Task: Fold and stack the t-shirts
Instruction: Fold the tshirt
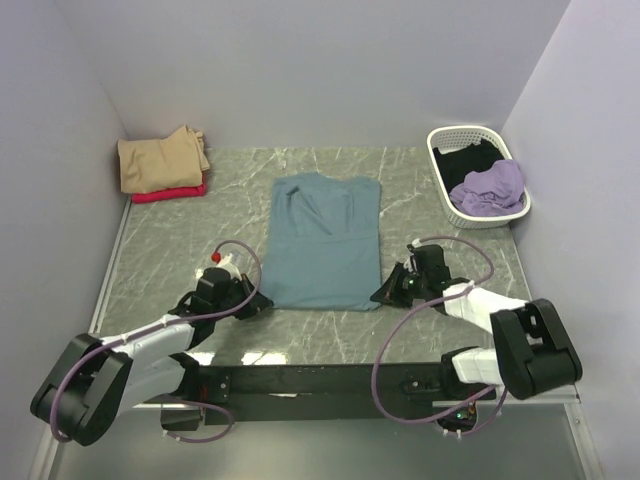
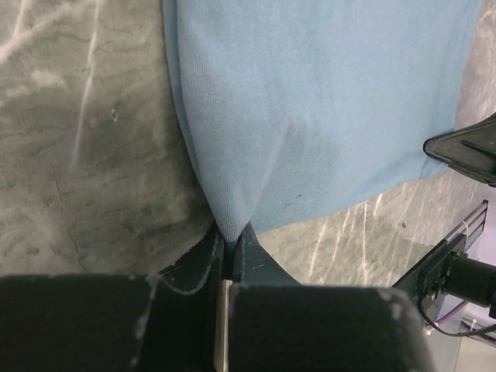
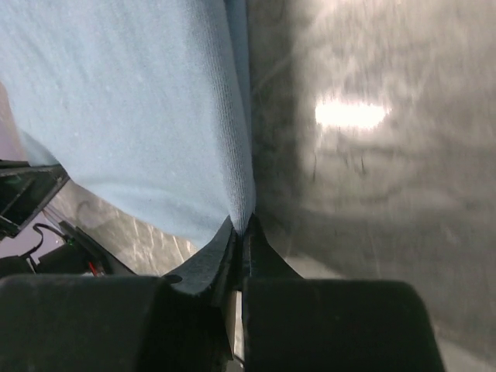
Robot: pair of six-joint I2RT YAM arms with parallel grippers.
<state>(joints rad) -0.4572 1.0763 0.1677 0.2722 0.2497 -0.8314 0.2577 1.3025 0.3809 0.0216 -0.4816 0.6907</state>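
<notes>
Teal-blue cloth pinched at both near corners. Left hand [image 2: 231, 232] closed on the near left corner of the teal-blue t-shirt [image 1: 325, 250], right hand [image 3: 244, 229] closed on the near right corner; on each side a small peak of cloth drawn up between the fingers.

Probably soft, light and limp knit: no stiffness, likely to sag between two held points, not slippery in the pads, not fragile. Best taken at the hem corners, as now, both sides together, to keep the hem straight on lifting.

Rest of the shirt flat on the middle of the table [image 1: 180, 250], neck toward the far edge, sides seemingly turned in to a long rectangle.

Further out: tan t-shirt [image 1: 160, 160] folded over red t-shirt [image 1: 165, 194] at the far left corner of the table; lilac t-shirt [image 1: 490, 185] and black t-shirt [image 1: 468, 160] in the white basket [image 1: 465, 130] at the far right corner of the table.
</notes>
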